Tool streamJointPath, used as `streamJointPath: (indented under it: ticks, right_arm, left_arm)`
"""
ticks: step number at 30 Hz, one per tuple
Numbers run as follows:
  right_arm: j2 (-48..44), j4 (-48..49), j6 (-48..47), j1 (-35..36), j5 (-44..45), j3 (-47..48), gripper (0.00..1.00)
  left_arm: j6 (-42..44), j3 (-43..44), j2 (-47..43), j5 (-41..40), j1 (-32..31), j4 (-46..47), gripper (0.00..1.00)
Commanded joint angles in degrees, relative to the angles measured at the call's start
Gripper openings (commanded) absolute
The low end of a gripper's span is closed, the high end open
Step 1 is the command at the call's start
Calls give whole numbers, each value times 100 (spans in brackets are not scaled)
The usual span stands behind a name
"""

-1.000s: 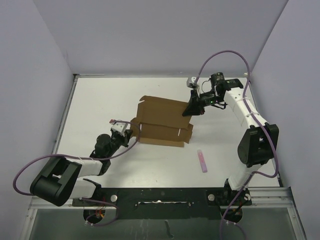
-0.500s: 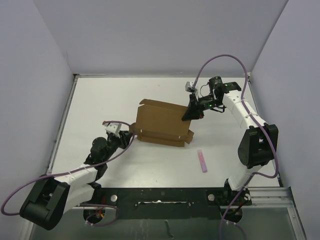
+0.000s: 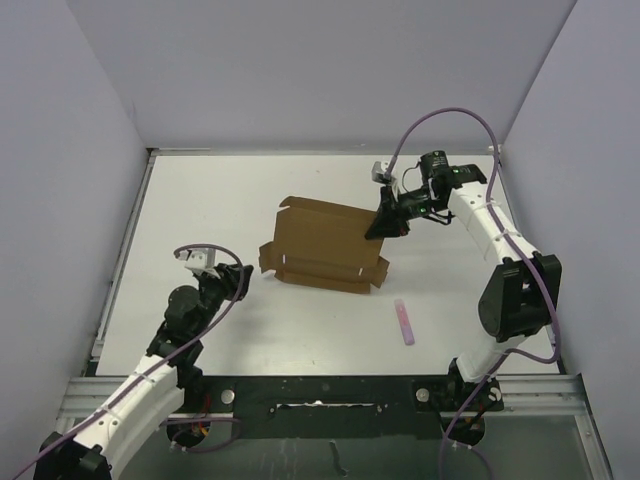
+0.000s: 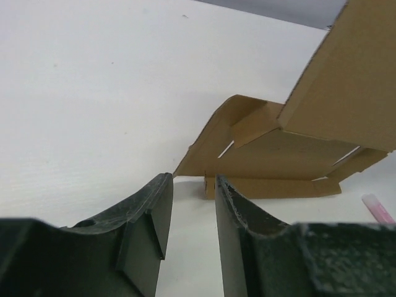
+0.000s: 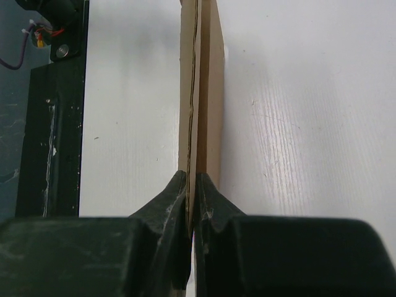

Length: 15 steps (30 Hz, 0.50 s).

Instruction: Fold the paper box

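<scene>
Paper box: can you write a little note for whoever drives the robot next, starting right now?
Left gripper: open, empty, at the near left of the paper box, not touching it.
Right gripper: shut on the box's right edge, holding a panel raised off the table.
Box: in the middle of the table, base flat, small side flaps partly up. A pink stick lies apart from it, near right.
Done: one panel lifted; the box is only partly shaped.
Left: probably stand the walls up, tuck the flaps in and close the lid.
</scene>
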Motion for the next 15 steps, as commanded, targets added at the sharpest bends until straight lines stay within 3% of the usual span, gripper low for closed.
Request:
streamJointPath:
  ticks: [1, 6, 10, 15]
  right_arm:
    - [-266, 122, -6, -63, 184, 164, 0]
    - [-248, 113, -32, -80, 174, 127, 0]
    - [-237, 113, -43, -84, 161, 97, 0]
    - [-197, 89, -83, -84, 181, 105, 0]
  left_arm:
    - [-254, 601, 131, -705, 99, -934, 30]
    - [-147, 1119, 1276, 50, 703, -675, 29]
    - [-17, 1246, 2517, 1099, 1200, 594, 30]
    - [349, 1555, 3861, 2260, 1201, 1872, 31]
